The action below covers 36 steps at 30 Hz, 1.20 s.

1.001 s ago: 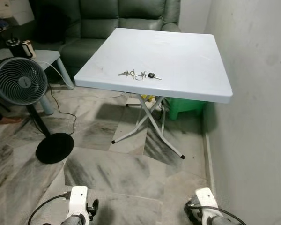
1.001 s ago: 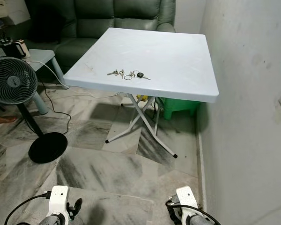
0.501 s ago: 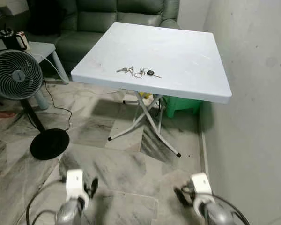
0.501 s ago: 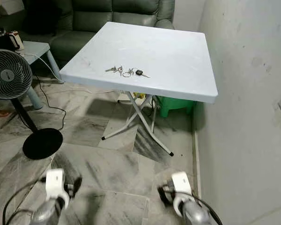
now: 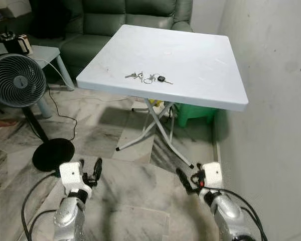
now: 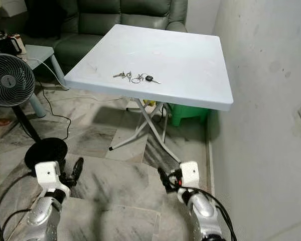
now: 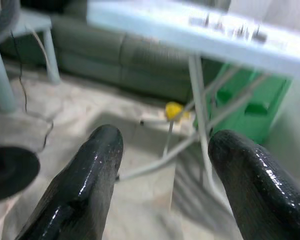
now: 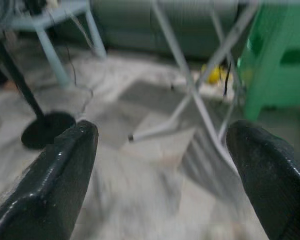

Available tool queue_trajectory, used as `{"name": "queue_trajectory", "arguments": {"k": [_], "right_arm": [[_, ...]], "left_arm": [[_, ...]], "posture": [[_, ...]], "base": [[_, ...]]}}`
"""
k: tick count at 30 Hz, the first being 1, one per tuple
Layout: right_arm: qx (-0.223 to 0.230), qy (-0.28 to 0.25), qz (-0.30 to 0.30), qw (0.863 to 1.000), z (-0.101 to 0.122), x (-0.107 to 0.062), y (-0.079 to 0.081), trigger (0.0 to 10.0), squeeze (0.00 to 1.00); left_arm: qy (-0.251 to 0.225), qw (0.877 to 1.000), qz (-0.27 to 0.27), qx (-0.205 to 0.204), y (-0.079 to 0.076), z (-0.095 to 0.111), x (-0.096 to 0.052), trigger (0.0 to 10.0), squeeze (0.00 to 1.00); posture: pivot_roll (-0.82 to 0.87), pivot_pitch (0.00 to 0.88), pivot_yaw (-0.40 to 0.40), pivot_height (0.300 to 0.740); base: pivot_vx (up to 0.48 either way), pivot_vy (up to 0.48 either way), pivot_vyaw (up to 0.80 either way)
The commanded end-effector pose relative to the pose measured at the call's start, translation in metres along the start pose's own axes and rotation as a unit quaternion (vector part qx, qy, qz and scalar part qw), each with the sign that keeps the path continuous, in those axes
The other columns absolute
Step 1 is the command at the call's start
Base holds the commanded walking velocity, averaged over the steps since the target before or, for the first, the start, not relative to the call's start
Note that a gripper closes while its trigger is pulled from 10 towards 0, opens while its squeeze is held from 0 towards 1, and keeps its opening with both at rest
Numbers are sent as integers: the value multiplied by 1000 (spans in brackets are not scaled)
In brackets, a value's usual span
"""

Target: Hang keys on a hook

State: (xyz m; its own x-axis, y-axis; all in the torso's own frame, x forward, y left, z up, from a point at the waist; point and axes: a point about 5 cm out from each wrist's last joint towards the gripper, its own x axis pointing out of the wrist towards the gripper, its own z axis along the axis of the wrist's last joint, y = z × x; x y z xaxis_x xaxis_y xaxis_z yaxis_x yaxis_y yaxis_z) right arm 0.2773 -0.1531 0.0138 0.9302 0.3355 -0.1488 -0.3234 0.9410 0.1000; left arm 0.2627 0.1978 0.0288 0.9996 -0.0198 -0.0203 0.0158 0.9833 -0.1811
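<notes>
We see the keys (image 5: 148, 78) lying on the white folding table (image 5: 200, 60). Our left gripper (image 7: 162, 165) and right gripper (image 8: 162, 165) hang low above the marble floor (image 5: 120, 181), both spread wide, grasping nothing.

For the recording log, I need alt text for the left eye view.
A bunch of keys lies near the front edge of a white folding table. The left gripper and right gripper are raised low over marble floor; a fan stands left.

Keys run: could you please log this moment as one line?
keys: on table | left gripper: open, low | right gripper: open, low | hook: unseen
</notes>
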Motion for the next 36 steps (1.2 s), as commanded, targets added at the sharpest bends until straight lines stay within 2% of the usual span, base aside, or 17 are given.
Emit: {"name": "queue_trajectory", "arguments": {"k": [1,2,6,17,20,24,28,36], "right_arm": [[-4,-45,4,999,19,7,-1,10000,0],[-6,-67,9,998,29,11,2,10000,0],[-8,-101,23,995,46,16,7,10000,0],[-5,-113,30,993,54,18,11,10000,0],[1,-111,26,993,54,17,11,10000,0],[2,-111,26,993,54,16,11,10000,0],[0,-112,27,993,56,15,12,10000,0],[-5,-113,33,993,59,14,13,10000,0]], "left_arm": [[-21,1000,-6,-7,-2,12,3,10000,0],[-38,999,-10,-17,-4,21,5,10000,0],[-52,999,-16,4,-10,37,8,10000,0],[-68,997,-28,-4,-20,52,10,10000,0],[-72,997,-15,-37,-25,56,12,10000,0],[-67,997,-20,-31,-29,54,9,10000,0],[-74,997,-26,-19,-31,62,9,10000,0],[-82,996,-21,-12,-25,72,10,10000,0]], "posture": [[-61,0,-3,740],[-60,0,-2,740],[-59,0,-1,740],[-55,0,-4,740],[-55,0,-4,740],[-58,0,-3,740],[-54,0,-5,740],[-50,0,-10,740]], "base": [[0,0,0],[0,0,0],[0,0,0],[0,0,0],[449,0,0],[480,0,0],[480,0,0],[480,0,0]]}}
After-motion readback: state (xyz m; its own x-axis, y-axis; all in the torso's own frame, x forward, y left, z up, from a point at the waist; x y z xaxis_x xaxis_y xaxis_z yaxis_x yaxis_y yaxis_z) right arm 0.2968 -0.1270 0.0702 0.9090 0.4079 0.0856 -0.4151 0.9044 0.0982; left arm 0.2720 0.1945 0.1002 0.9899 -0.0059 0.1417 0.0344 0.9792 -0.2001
